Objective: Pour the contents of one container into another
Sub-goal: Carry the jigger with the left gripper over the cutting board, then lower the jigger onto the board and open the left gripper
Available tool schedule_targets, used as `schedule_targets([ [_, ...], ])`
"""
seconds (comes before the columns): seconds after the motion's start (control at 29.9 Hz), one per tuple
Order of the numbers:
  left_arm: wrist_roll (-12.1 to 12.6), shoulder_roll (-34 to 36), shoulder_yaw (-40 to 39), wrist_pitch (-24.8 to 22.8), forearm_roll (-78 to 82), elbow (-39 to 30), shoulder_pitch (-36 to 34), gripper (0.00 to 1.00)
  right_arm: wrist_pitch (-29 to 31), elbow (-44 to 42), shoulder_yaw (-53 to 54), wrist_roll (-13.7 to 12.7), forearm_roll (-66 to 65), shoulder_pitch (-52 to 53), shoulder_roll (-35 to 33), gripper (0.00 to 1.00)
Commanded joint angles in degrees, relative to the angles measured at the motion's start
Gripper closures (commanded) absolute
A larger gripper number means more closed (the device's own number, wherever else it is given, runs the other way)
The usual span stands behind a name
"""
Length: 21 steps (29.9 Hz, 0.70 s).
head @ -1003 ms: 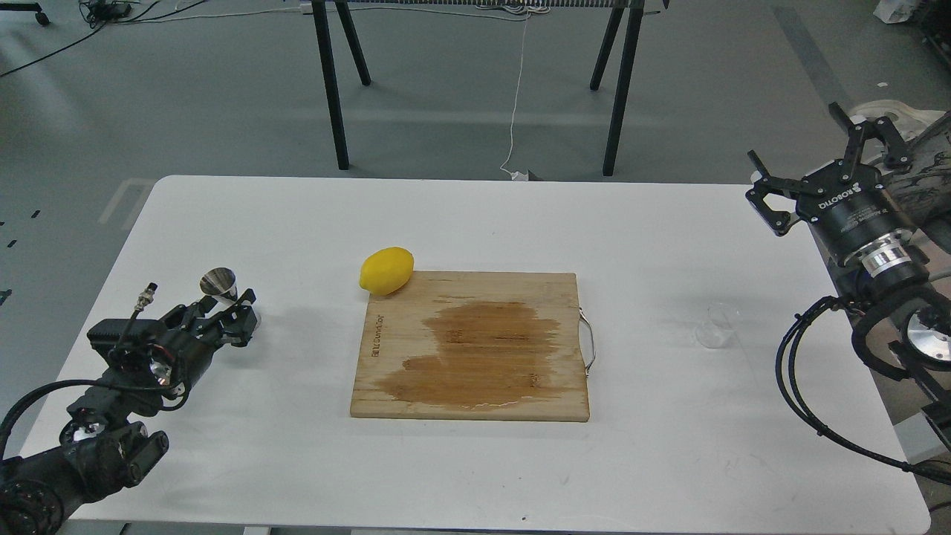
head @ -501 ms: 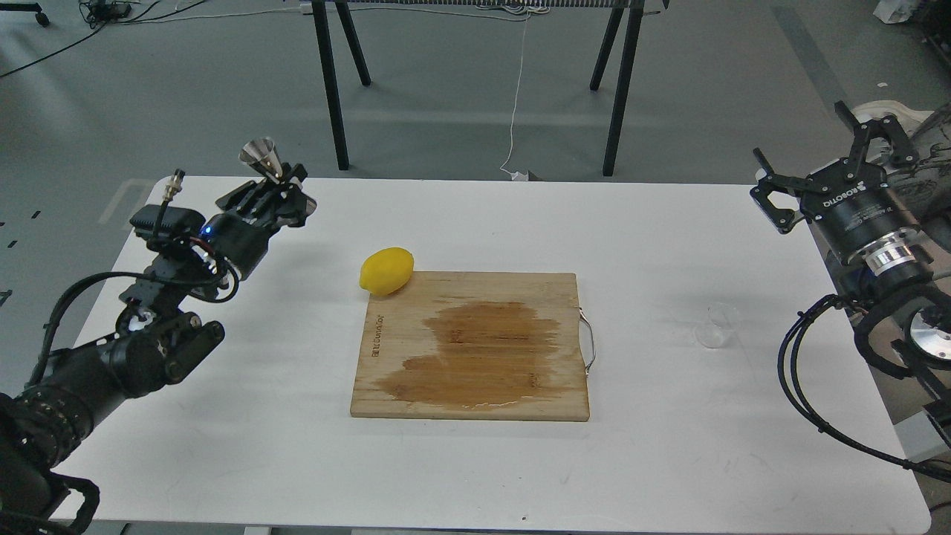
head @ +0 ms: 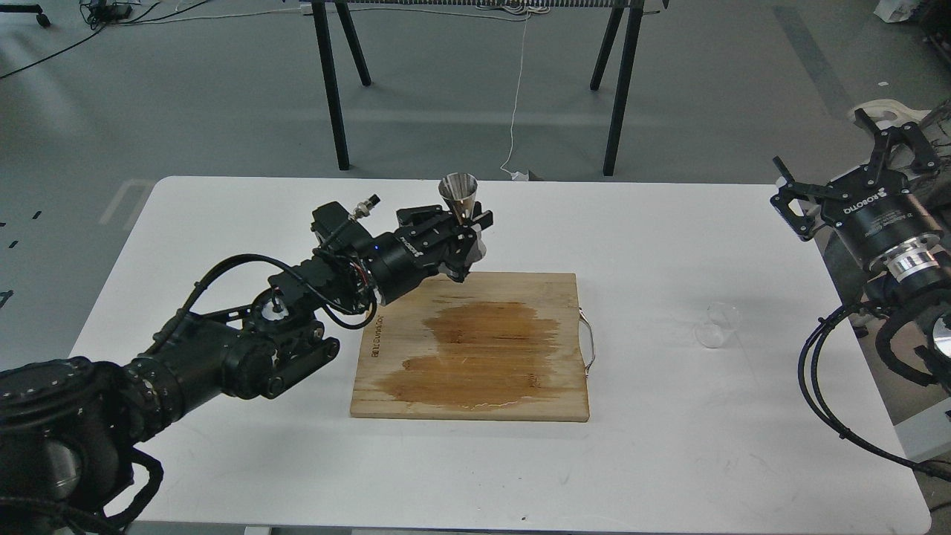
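Head view: left hand (head: 462, 230) — clamped on the jigger (head: 458, 196) — has swung rightward over the board (head: 475, 345); right hand (head: 843, 178) spread apart.

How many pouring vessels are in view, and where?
2. The steel jigger is held upright in the left tool, above the board's far edge. The clear cup stands on the table, right of the board. The arm may hide others.

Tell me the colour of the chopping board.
Light wood chopping board with a dark wet patch, head view.
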Motion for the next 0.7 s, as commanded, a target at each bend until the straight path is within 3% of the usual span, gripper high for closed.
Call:
schedule_targets([
  [0.0,0.0,-3.3,0.6,0.0,0.1,0.6,2.5,0.98,0.0,-0.1,-0.1,0.0,0.0,0.0,-0.4,0.01],
  [0.3,0.0,-5.7,1.7,0.0,0.9,6.1,5.0,0.97,0.0,0.0,-0.3,0.0,0.1,-0.1,-0.6,0.01],
  [0.67,0.0,-5.7,2.2,0.0,0.9,6.8,6.4,0.92,0.0,0.0,-0.2,0.0,0.1,-0.1,-0.5,0.01],
])
